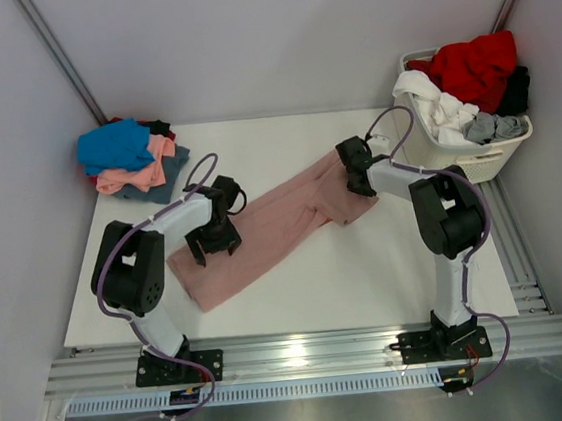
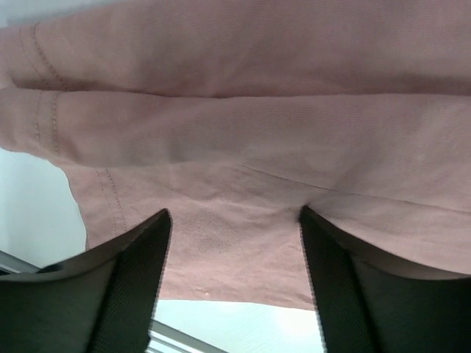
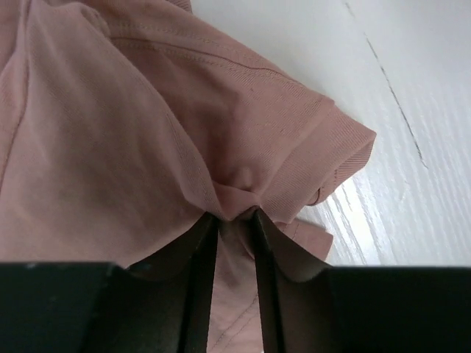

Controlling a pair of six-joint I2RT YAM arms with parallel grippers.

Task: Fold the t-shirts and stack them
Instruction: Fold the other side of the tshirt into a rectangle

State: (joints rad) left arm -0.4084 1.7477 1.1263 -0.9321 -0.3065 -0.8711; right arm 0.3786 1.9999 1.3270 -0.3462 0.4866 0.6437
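A dusty-pink t-shirt point(image 1: 273, 226) lies stretched slantwise across the white table, folded lengthwise. My left gripper point(image 1: 216, 239) stands open over its lower left part; in the left wrist view the pink cloth point(image 2: 250, 147) fills the frame between and beyond the spread fingers point(image 2: 132, 279). My right gripper point(image 1: 354, 168) is shut on the upper right end of the pink shirt; the right wrist view shows a pinch of cloth point(image 3: 234, 198) bunched between the fingertips, a sleeve hem to the right. A stack of folded tees point(image 1: 130, 158), blue, salmon and slate, sits at the back left.
A white slatted laundry basket point(image 1: 476, 155) at the back right holds red, white and grey garments. The table's front edge and an aluminium rail point(image 1: 306, 349) run below the arms. Grey walls close in on both sides.
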